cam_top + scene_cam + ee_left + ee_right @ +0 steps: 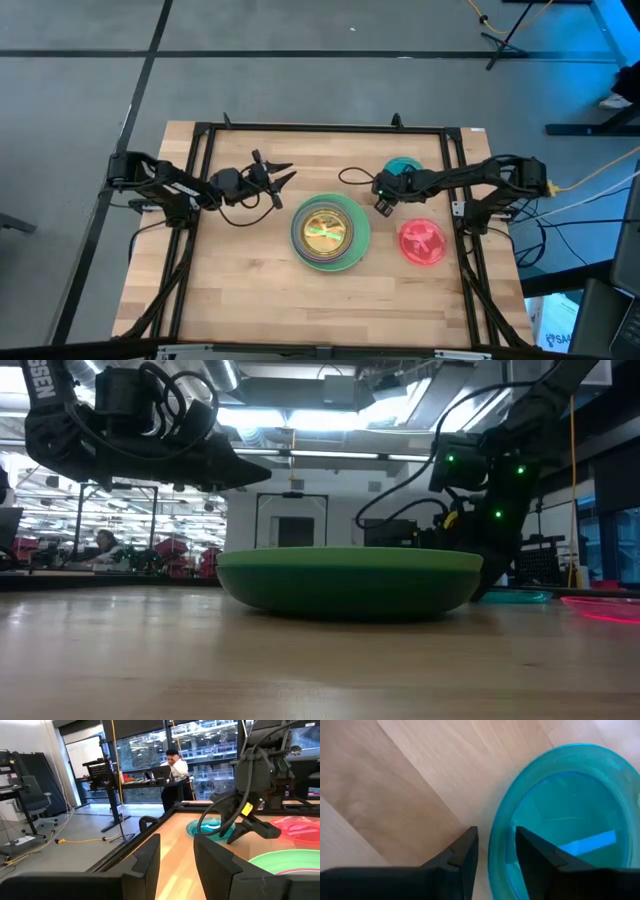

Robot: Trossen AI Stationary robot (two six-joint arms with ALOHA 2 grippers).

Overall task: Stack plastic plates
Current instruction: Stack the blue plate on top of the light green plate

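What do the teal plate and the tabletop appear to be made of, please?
The teal plate looks like glossy translucent plastic: the wood shows faintly through it and a light reflects in its well. The tabletop looks like light wood, with visible grain and plank seams.

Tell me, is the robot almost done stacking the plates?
Nearly. Most plates already sit in the stack mid-table. The right gripper has its open fingers either side of the teal plate's rim, not lifted yet. The red-pink plate waits alone. The left gripper hovers open beside the stack.
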